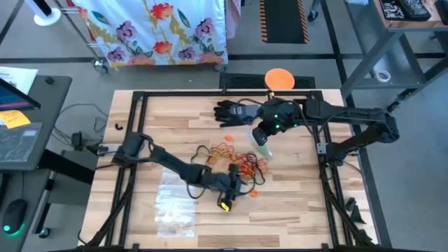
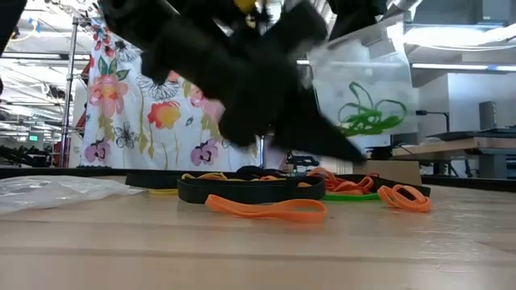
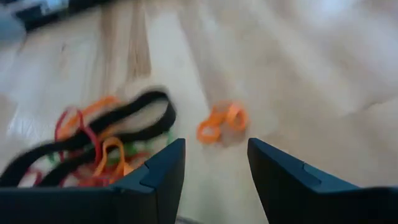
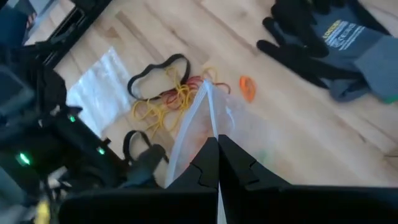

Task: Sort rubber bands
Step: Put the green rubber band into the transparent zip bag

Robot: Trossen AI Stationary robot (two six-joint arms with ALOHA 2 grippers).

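Observation:
A heap of rubber bands (image 1: 231, 159) in orange, yellow, red and black lies mid-table. A small orange band (image 3: 222, 122) lies apart, toward the near edge, just ahead of my left gripper (image 3: 214, 168). That gripper is open and low over the wood, with nothing between its fingers. My right gripper (image 4: 217, 155) is higher, above the far side of the heap, and is shut on a clear bag (image 2: 363, 89) with green bands inside. At table height, an orange band (image 2: 266, 211) and a black one (image 2: 250, 189) lie flat in front. My right gripper pinches the clear bag's upper edge (image 4: 210, 127) between its two shut fingers, which slant down from the table's right and far side. The bag hangs below the fingers, clear of the table, with the green bands (image 2: 367, 109) gathered in its lower part.
A black glove (image 1: 234, 112) lies near the far edge, behind the heap. Flat clear plastic bags (image 1: 171, 203) lie at the near left. An orange disc (image 1: 279, 78) sits just past the far rail. A black frame (image 1: 210, 94) borders the tabletop.

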